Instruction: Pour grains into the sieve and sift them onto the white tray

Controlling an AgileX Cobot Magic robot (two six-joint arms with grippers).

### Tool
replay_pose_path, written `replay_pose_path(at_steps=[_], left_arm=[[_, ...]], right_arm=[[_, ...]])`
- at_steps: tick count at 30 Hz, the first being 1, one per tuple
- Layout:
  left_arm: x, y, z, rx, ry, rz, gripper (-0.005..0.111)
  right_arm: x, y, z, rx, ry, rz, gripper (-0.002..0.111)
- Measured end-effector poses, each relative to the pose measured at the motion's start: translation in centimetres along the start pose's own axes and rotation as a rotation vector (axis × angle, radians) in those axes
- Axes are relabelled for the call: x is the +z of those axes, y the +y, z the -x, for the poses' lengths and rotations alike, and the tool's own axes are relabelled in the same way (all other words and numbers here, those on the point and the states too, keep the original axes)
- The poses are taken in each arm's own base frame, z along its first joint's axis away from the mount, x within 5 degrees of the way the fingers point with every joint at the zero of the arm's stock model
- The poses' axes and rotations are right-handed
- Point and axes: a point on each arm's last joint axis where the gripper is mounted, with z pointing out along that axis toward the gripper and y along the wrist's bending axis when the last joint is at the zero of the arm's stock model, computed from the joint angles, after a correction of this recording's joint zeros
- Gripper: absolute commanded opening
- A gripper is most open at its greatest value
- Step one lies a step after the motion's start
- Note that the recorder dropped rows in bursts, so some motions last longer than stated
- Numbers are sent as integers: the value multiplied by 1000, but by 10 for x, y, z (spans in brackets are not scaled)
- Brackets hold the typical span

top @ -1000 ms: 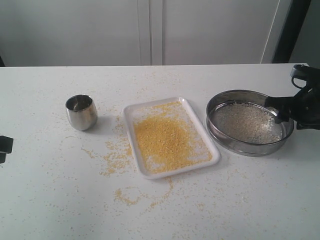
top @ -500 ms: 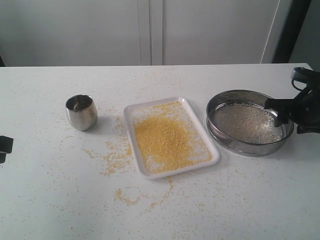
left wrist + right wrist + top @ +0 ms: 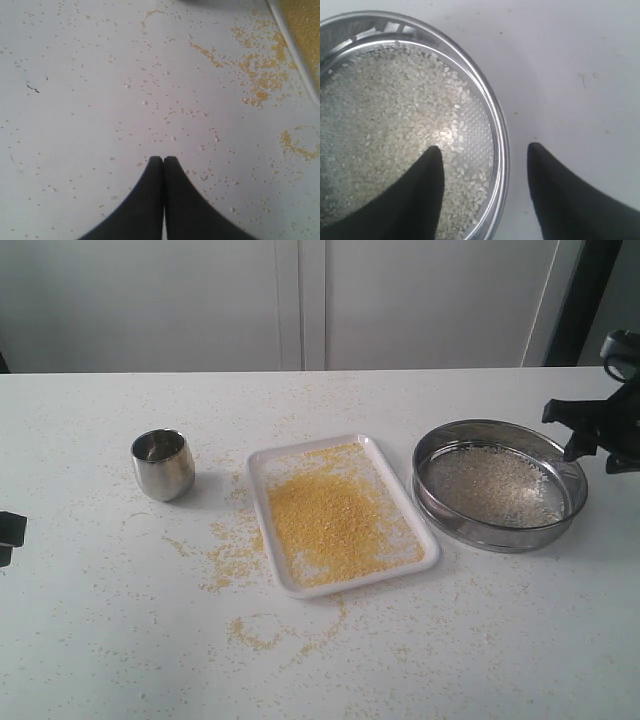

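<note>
The steel sieve (image 3: 500, 485) stands on the table right of the white tray (image 3: 262, 466) and holds pale beige-white grains (image 3: 493, 485). Fine yellow grains (image 3: 330, 515) cover the tray's middle. My right gripper (image 3: 590, 430) is open, raised above the sieve's far right rim and clear of it; in the right wrist view the gripper (image 3: 485, 150) straddles the sieve rim (image 3: 499, 150) from above, touching nothing. My left gripper (image 3: 163, 160) is shut and empty over bare table at the exterior view's left edge.
A small steel cup (image 3: 162, 464) stands upright left of the tray. Spilled yellow grains (image 3: 235, 550) lie scattered on the white table between cup and tray and in front of the tray. A white wall runs behind the table.
My right gripper has risen up and to the right. The sieve stays put on the table. The left arm has not moved.
</note>
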Motion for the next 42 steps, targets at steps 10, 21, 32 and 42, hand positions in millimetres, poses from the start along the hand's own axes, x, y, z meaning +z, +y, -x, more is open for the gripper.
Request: replay_pose_path(at_steps=[10,21,32,42], left_arm=[[0,0,0,0,0,0,0],[0,0,0,0,0,0,0],[0,0,0,0,0,0,0],[0,0,0,0,0,0,0]], right_arm=[[-43,6,4,-11,-37,20,6],[-54,14,-18,-53,20,34,0],[-66,64,-67,-269,216,107,0],[-104,59,-78,-290,219,119,0]])
